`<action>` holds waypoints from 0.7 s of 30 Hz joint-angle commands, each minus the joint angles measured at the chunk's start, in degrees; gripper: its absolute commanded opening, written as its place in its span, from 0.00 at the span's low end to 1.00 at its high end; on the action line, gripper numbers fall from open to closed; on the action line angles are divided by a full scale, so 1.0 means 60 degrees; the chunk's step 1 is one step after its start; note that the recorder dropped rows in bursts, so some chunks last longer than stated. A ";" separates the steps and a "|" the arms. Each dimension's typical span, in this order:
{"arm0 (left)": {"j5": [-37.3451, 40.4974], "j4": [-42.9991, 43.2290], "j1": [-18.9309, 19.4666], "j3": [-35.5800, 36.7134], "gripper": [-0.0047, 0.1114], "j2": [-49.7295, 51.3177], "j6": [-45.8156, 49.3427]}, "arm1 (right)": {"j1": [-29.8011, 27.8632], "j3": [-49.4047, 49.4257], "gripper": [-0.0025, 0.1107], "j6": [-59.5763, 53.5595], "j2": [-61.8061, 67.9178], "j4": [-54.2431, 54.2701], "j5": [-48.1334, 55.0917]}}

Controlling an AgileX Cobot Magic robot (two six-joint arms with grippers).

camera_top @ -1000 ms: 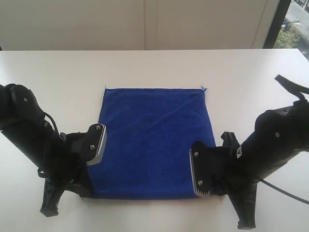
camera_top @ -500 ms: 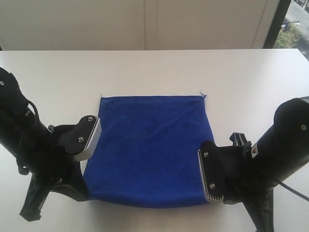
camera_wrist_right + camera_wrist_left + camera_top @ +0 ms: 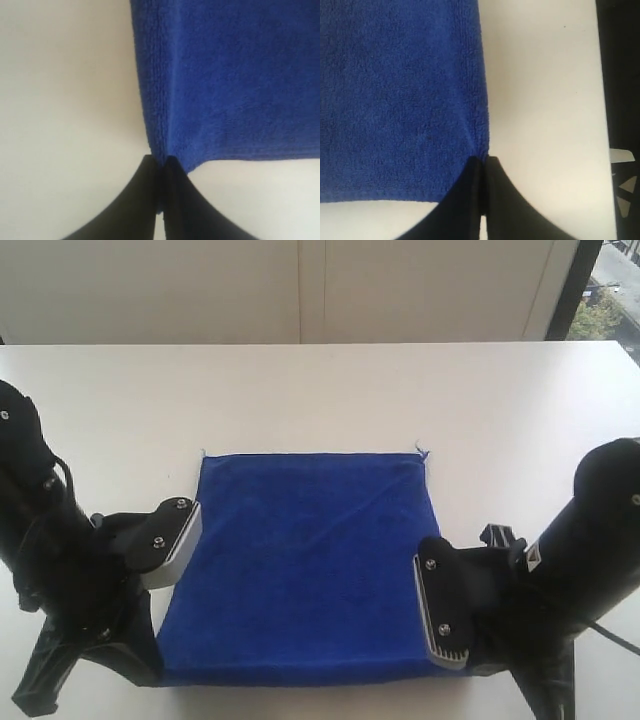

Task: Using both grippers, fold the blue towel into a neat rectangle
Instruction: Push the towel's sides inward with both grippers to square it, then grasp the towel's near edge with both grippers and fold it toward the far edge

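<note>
– Left hand (image 3: 482, 164): pinching shut on the blue towel's (image 3: 300, 560) side hem, just beside its near corner.
– And the right hand (image 3: 161, 161)?
– Clamping tight on the opposite near corner.
– Lying how, that towel?
– Spreading flat on the white surface (image 3: 320, 390) except for the near edge, held up between the grippers, running straight away from both hands; sitting equally close to each.
– Next?
– Probably needing the near hem carried up and over to the far hem, both hands moving level to avoid skewing.
</note>
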 commanded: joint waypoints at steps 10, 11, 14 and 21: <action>-0.0437 0.1735 -0.0040 -0.1643 0.04 -0.0601 -0.3366 | -0.0018 -0.0548 0.02 0.1616 -0.1238 -0.1920 -0.1677; -0.0807 0.1735 -0.0040 -0.1813 0.04 -0.0601 -0.3518 | -0.0018 -0.0642 0.02 0.2015 -0.1183 -0.2266 -0.2115; -0.1362 0.1980 -0.0023 -0.2007 0.04 -0.0559 -0.3616 | -0.0018 -0.0663 0.02 0.2516 -0.1001 -0.2697 -0.2694; -0.2822 0.2694 -0.0001 -0.2635 0.04 0.0009 -0.3930 | -0.0623 -0.1024 0.02 0.2956 0.0211 -0.3032 -0.4763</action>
